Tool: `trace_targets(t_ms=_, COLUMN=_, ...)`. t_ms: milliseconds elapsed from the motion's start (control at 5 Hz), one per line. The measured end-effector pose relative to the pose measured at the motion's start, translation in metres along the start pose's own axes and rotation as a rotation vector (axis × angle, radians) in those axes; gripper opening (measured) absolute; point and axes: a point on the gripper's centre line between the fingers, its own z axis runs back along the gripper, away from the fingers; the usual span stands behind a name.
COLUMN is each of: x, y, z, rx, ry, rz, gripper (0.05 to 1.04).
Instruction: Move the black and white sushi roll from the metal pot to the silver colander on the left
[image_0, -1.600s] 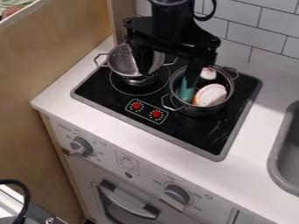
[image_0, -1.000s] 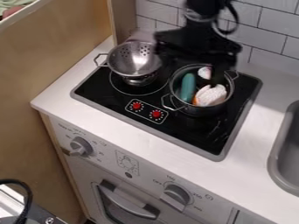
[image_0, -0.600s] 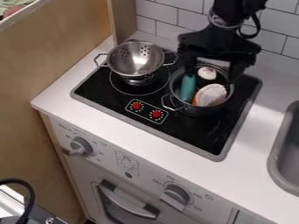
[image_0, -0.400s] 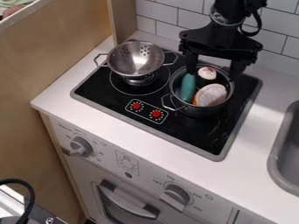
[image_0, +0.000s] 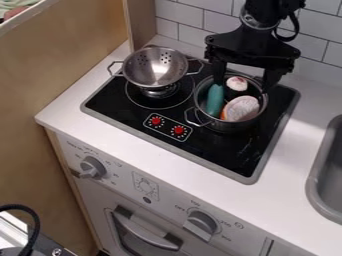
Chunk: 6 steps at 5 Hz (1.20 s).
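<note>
Near the colander (image_0: 155, 70), wide-spread fingers (image_0: 219, 71) hang over the pot (image_0: 232, 127), apparently hiding some of it.

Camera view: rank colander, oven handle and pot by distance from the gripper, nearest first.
1. Pot: just below the gripper.
2. Colander: image left, over the other burner.
3. Oven handle: lower front, farthest.

Can make out small print & nos. arcing round L knob (image_0: 93, 168) & R knob (image_0: 200, 225) on front panel (image_0: 167, 202); too tiny to read w/ certainty. Also spot boxed sign (image_0: 145, 185) betw. knobs, w/ fine line markings inside, plus small round symbol (image_0: 239, 225) just R of R knob. On hob (image_0: 227, 150), see white tick marks round both red dials (image_0: 178, 130), inside white outline.
</note>
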Motion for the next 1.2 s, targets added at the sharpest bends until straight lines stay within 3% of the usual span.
trace_targets(t_ms=200, x=0.002, y=-0.004, z=-0.018, rx=0.011, ry=-0.023, rz=-0.023, gripper=0.997)
trace_targets(t_ms=400, x=0.008, y=-0.008, z=-0.021, rx=-0.017, ry=-0.074, rz=-0.071, gripper=0.997)
trace_targets(t_ms=800, x=0.002, y=-0.006, z=-0.032, rx=-0.047, ry=-0.118, rz=-0.148, gripper=0.997)
trace_targets(t_ms=1200, x=0.009, y=-0.004, z=-0.04, rx=-0.086, ry=-0.234, rz=-0.197, gripper=0.997)
